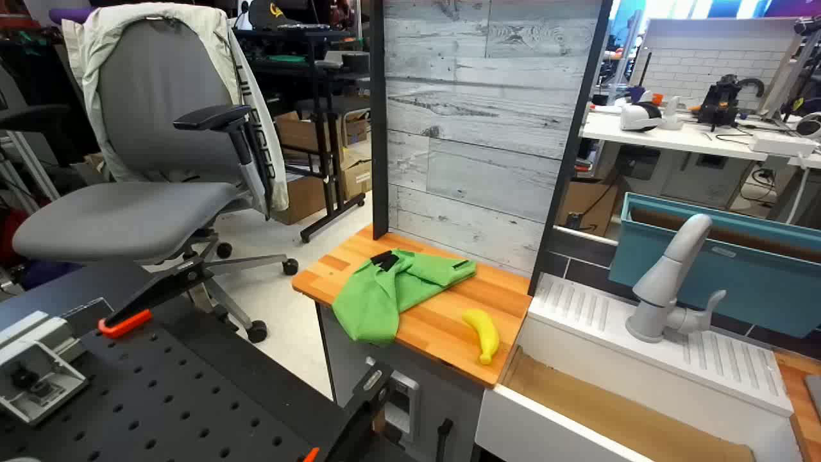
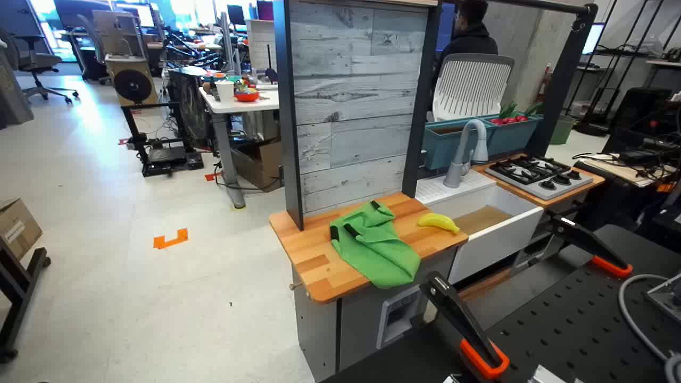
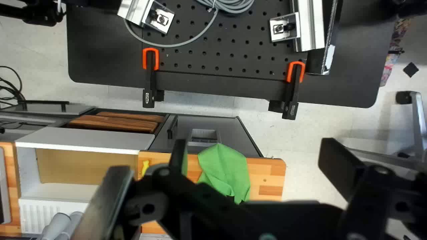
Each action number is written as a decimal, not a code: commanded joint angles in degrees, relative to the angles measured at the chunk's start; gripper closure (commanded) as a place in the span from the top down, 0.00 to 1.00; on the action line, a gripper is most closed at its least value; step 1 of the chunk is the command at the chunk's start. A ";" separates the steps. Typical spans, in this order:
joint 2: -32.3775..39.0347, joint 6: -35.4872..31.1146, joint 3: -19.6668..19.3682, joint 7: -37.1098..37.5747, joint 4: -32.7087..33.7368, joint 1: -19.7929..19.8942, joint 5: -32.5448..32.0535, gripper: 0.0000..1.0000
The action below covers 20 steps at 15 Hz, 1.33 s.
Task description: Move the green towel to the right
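Observation:
The green towel lies crumpled on the wooden counter, with black patches along its edges. One end hangs a little over the counter's front edge. It also shows in an exterior view and in the wrist view, where the gripper's body hides part of it. My gripper is open, its two dark fingers wide apart with nothing between them. It is high above the counter, apart from the towel, which appears nearer the left finger. The gripper is out of view in both exterior views.
A yellow banana lies on the counter beside the towel, toward the white sink. A grey faucet rises behind the sink. A tall wood-plank panel stands at the counter's back. Black clamps stick out from the robot's table edge.

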State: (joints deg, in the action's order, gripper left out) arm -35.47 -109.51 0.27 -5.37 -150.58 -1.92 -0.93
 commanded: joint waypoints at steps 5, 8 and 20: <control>0.01 0.10 -0.12 0.09 0.08 -0.15 -0.07 1.00; 0.01 0.10 -0.12 0.09 0.08 -0.15 -0.07 1.00; 17.01 -17.74 0.92 1.22 1.84 -1.36 3.91 1.00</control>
State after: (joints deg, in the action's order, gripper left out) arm -25.87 -121.76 0.59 -4.96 -150.48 -2.64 2.35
